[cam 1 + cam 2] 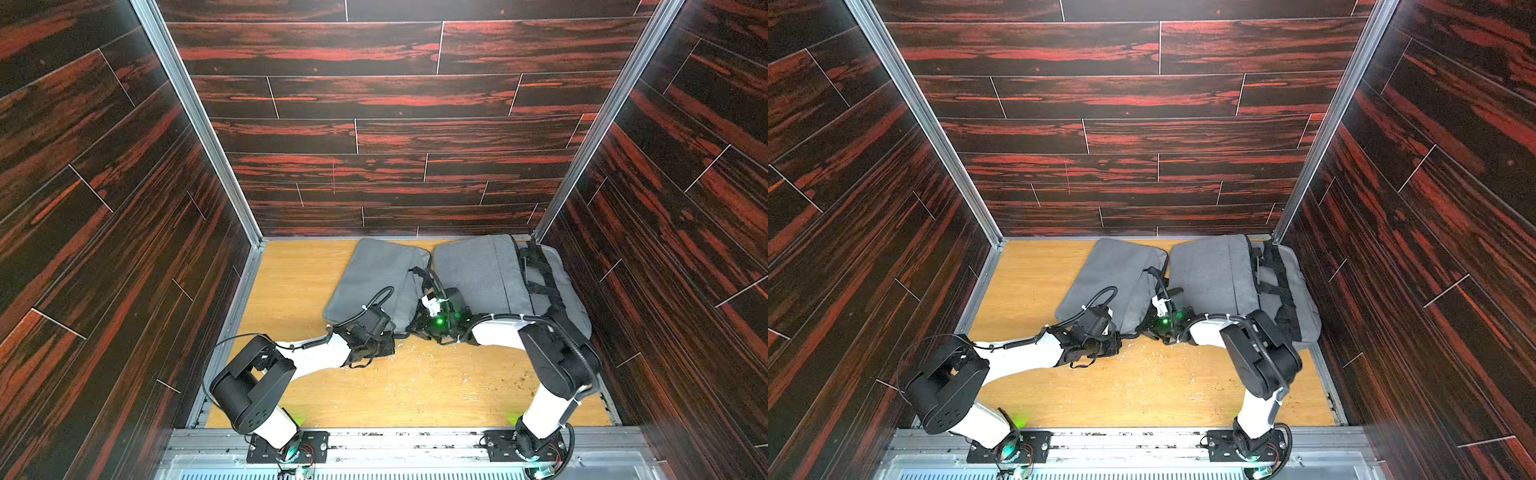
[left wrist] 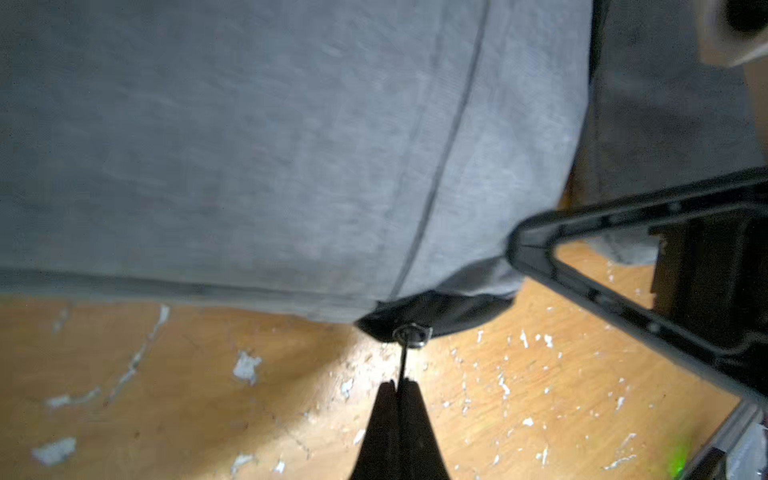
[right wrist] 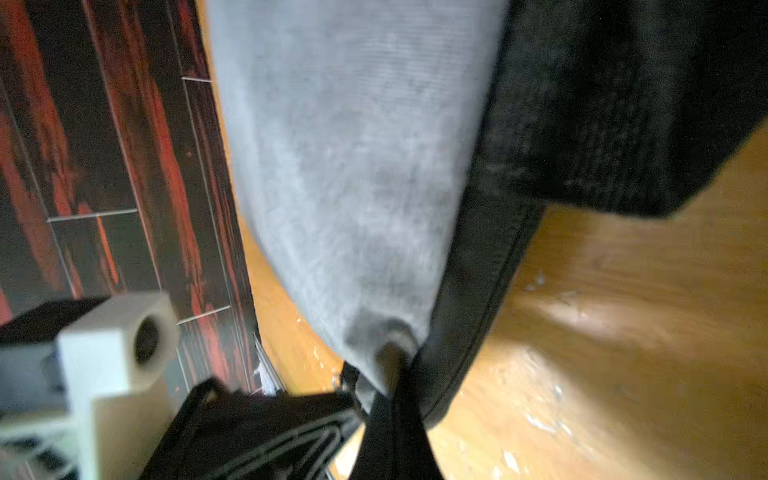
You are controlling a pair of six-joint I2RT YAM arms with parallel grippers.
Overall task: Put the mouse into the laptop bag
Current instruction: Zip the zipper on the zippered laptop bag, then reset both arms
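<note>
No word, brand or number reads in my cell; the laptop bag (image 1: 374, 270) at twelve o'clock and strapped grey bag (image 1: 478, 270) at one o'clock show none.

Laptop bag (image 1: 374, 274): plain grey, live. Bigger bag (image 1: 478, 270) grey too, with black straps (image 1: 540, 282). Table (image 1: 291, 291) honey-orange woodgrain, flecked white. Walls (image 1: 374, 95) dark planks streaked red. Left arm (image 1: 316, 357) and right arm (image 1: 498, 334): white links, black joints.

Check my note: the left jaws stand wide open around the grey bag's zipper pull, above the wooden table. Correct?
No: the left wrist view shows the left jaws shut on the zipper pull of the grey bag, not wide open around it, above the wooden table.
</note>
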